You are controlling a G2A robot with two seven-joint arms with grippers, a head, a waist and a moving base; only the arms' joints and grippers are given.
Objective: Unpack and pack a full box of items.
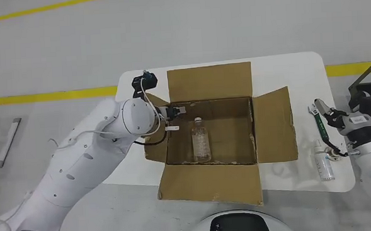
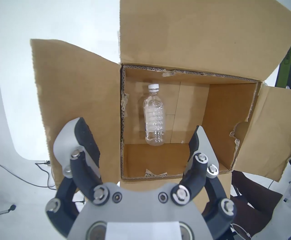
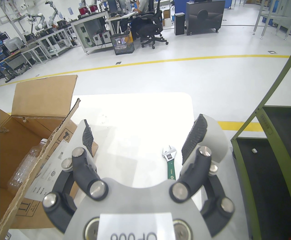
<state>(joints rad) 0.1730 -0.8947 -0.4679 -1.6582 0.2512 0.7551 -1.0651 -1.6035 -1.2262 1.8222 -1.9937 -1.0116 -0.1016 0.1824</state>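
Nearest you, the cardboard box (image 1: pixel 209 81) has its front flap folded out over the near edge of the bench (image 1: pixel 284 66). Off to the right, a small white bottle (image 1: pixel 325 163) lies on the bare bench top, well apart from the box.

Inside the box, you have one clear water bottle (image 1: pixel 201 143) lying flat on the floor of it, in the left half, white cap pointing away from you.

Your right end effector (image 3: pixel 144 121) hangs above the right end of the bench with its fingers spread and nothing between them. A green-handled wrench (image 3: pixel 170 162) lies on the bench just beneath it, near the small white bottle.

Your left end effector (image 2: pixel 140 127) sits at the box's left wall, toward the far corner. It faces across the opening with its fingers spread wide and empty, apart from the water bottle.

Farther on, the rear flap stands open, and beyond the bench a yellow line (image 1: pixel 46 96) runs along the floor.
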